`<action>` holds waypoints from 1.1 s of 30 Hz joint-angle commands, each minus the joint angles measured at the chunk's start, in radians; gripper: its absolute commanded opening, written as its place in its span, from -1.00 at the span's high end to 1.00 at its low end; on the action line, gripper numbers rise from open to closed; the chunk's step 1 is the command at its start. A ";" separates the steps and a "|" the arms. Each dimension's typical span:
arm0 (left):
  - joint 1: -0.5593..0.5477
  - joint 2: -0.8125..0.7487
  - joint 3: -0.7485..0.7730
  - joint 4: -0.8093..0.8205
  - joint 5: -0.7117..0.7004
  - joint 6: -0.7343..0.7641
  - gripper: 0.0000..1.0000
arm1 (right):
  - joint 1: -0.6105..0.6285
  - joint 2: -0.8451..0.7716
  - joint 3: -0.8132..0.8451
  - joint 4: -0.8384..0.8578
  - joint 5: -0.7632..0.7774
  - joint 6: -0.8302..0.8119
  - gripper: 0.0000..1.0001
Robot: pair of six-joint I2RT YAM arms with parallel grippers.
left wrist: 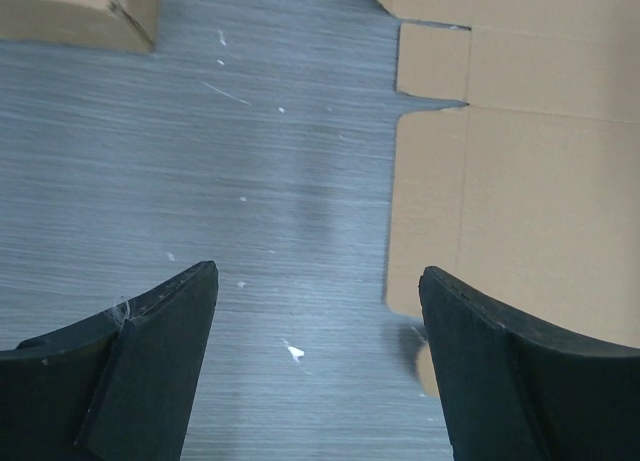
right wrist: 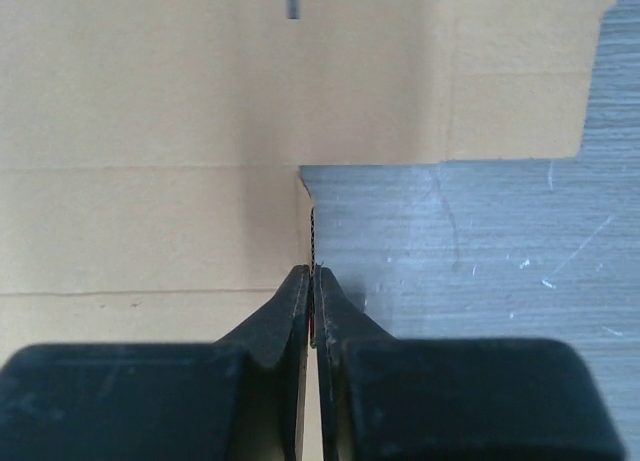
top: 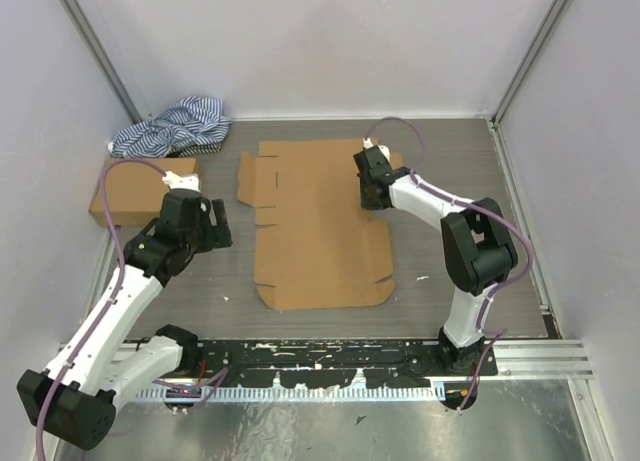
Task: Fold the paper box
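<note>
The paper box (top: 320,226) lies unfolded and flat in the middle of the table (top: 450,171), its long panels running from the far edge toward the arms' bases and its small flaps and tabs spread along both sides. None of it stands up as a wall yet, so the folding looks barely begun.

The right gripper (top: 373,193) is down at the box's right side, towards the far end. In the wrist view its fingers (right wrist: 280,321) are pressed almost together, with a thin corrugated edge, seen end-on, pinched between them. That grip probably serves to swing a side flap up along its crease.

The left gripper (top: 222,224) hangs over bare table just beside the box's left edge, fingers (left wrist: 160,321) spread wide and holding nothing. It seems placed to steady or catch the opposite side.

A sealed brown carton (top: 135,191) and a blue-and-white striped cloth (top: 175,124) sit apart at the far left corner, clear of the work.
</note>
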 commanded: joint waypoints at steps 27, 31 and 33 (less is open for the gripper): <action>0.000 0.445 -0.141 0.591 0.326 -0.282 -0.76 | 0.058 -0.535 -0.259 -0.107 -0.086 0.014 0.98; 0.000 0.458 -0.148 0.603 0.331 -0.281 -0.69 | 0.058 -0.567 -0.245 -0.124 -0.107 0.015 0.98; 0.000 0.462 -0.156 0.619 0.339 -0.282 -0.68 | 0.058 -0.572 -0.240 -0.130 -0.113 0.017 0.98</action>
